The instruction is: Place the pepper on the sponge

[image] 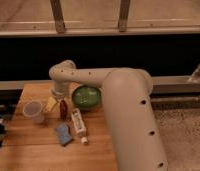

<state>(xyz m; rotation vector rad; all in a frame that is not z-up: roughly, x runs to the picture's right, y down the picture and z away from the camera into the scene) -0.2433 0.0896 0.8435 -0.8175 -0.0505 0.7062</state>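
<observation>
Pepper (63, 108) sits on the tabletop (28, 150) betw. the clear cup (33, 110) and green bowl (86, 96), right at your claw (56, 101) and apart from the sponge (63, 133), which lies nearer the camera beside the white bottle (79, 122). Claw's spread wide, holding nothing I can see. Pepper: small, slender, dark red. Prob. light, smooth, prone to roll, so pinch it across the mid-body, not the tip. Sponge top looks soft; pepper could slide off.

The gripper (55, 102) sits mostly hidden under its wrist (pepper's (63, 108) twelve o'clock); the table (33, 146) is cut off at six o'clock.
</observation>
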